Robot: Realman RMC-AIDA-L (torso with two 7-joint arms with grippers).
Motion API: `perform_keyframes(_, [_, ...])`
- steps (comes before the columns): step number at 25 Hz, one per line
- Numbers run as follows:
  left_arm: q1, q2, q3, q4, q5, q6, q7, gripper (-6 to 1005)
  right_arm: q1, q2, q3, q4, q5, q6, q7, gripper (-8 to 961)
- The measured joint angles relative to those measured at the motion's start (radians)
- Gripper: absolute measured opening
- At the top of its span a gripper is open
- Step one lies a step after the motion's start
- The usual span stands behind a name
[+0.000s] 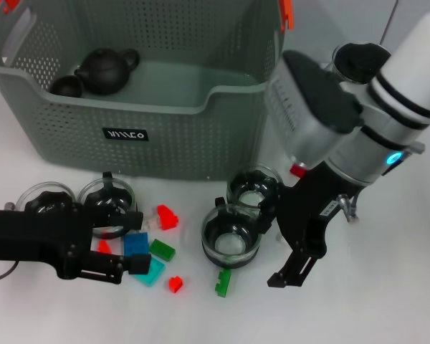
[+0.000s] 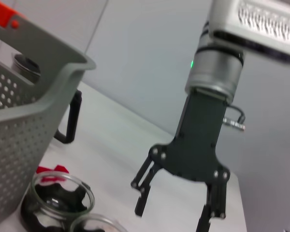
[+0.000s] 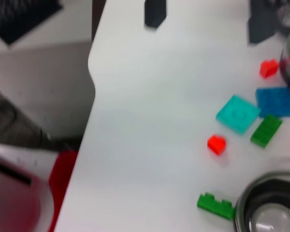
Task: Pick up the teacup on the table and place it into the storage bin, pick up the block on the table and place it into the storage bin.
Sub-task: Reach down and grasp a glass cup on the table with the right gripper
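Low over the white table (image 1: 387, 301), the left claw (image 1: 132, 247) reaches in from the side, its fingers wide apart near a blue block (image 1: 136, 245). Just past its tips lie a teal block (image 1: 152, 271) and a green block (image 1: 162, 249). Two small red blocks sit close by, one (image 1: 167, 216) above the tips and one (image 1: 175, 284) below. A long green block (image 1: 223, 282) lies farther off, near the other arm.

The right claw (image 1: 299, 247) hangs with its fingers spread wide and nothing between them. Two glass teacups (image 1: 233, 236) (image 1: 253, 188) stand right beside it. Two more teacups (image 1: 107, 197) (image 1: 49, 201) sit by the left arm, so four in all.

Behind both claws stands the storage bin (image 1: 165, 129). Inside it are a dark teapot (image 1: 106, 69) and a small dark cup (image 1: 67, 86). Open table lies beyond the right claw, out to the edge.
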Motion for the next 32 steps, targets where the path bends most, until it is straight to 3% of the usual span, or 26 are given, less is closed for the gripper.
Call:
perform_keyframes(13, [0.016, -0.001, -0.036, 0.028, -0.001, 0.008, 0.018, 927, 0.064, 0.011, -0.250, -0.013, 0.016, 0.138, -0.014, 940])
perform_keyframes(32, [0.025, -0.008, -0.066, 0.039, -0.004, 0.007, 0.022, 924, 0.065, 0.021, -0.541, -0.025, 0.046, 0.333, -0.013, 941])
